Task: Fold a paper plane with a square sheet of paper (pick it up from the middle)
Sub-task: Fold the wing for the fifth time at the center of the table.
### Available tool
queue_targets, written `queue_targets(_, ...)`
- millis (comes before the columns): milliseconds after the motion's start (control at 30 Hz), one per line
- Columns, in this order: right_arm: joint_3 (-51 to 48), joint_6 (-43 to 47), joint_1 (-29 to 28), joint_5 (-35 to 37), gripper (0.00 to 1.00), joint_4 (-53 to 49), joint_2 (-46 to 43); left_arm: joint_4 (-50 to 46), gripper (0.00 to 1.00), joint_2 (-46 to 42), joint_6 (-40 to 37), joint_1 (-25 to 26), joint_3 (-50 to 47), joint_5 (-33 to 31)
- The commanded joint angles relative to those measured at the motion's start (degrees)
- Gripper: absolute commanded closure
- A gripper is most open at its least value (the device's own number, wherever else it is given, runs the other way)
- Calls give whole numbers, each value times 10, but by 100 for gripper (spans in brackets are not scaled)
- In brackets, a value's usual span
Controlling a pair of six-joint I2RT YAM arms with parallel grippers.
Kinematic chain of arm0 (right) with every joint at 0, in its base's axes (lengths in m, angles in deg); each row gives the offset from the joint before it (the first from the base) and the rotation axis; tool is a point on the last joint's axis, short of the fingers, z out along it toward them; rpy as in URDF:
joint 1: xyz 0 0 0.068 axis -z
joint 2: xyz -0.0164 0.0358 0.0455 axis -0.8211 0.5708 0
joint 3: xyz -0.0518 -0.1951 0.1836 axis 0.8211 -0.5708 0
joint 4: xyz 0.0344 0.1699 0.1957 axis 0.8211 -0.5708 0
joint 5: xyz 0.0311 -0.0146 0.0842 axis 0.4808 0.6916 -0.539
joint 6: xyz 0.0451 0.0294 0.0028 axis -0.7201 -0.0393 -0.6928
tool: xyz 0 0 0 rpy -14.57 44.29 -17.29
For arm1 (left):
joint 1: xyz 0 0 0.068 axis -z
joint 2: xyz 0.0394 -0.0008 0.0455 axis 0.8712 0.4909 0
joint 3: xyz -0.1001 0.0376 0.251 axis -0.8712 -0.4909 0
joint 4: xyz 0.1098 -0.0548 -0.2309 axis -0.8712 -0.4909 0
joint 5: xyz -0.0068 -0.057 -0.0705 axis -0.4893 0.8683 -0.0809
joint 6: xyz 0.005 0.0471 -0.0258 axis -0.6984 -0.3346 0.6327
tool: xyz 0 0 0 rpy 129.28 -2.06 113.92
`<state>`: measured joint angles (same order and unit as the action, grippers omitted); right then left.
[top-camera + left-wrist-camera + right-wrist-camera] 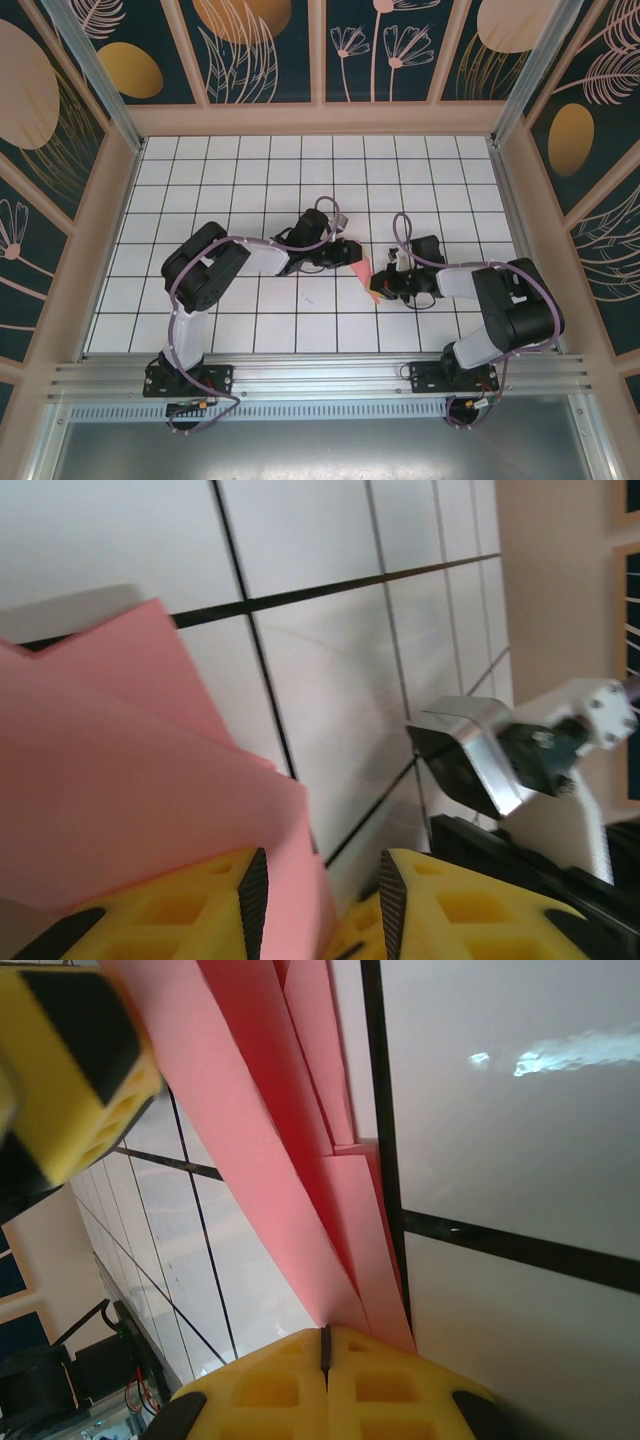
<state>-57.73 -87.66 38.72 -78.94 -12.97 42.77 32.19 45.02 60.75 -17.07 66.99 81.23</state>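
Centrally, folded pink paper (361,272), long axis far-left to near-right

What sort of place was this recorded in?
Probably a purpose-built robot test booth: a white gridded table, leaf-patterned wall panels enclosing it, and two arms bolted to a metal rail.

Folded pink paper (130,780) fills the left of the view in overlapping layers, and its lower edge runs down between the left jaws. The jaws stand apart. The paper lies against the black pad (253,900) at picture left, and a gap separates it from the opposite pad. Behind is the white tiled counter (330,680) with dark grid lines. A metal bracket (480,755) on the other arm is at right. The view is slightly blurred.
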Motion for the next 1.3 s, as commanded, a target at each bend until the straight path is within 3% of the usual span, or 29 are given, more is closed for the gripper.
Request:
queue_targets(0, -25, 18, 3, 109, 100, -70, 33, -27, 61, 23, -24, 1, 32, -47)
queue_targets(433, -37, 19, 3, 117, 100, -79, 24, -11, 60, 41, -38, -75, 44, -28)
queue_targets(700, -37, 19, 3, 117, 100, -80, 22, -54, 58, 39, -63, -97, 79, -34)
queue_targets(867, -37, 19, 2, 118, 100, -79, 16, -72, 56, -23, -64, -96, 69, -48)
queue_targets(1033, -36, 20, 3, 120, 100, -80, 13, -39, 60, -90, -40, -88, 10, -44)
queue_targets(1267, -37, 21, 2, 120, 100, -78, 16, -16, 62, -83, -8, -8, -8, -53)
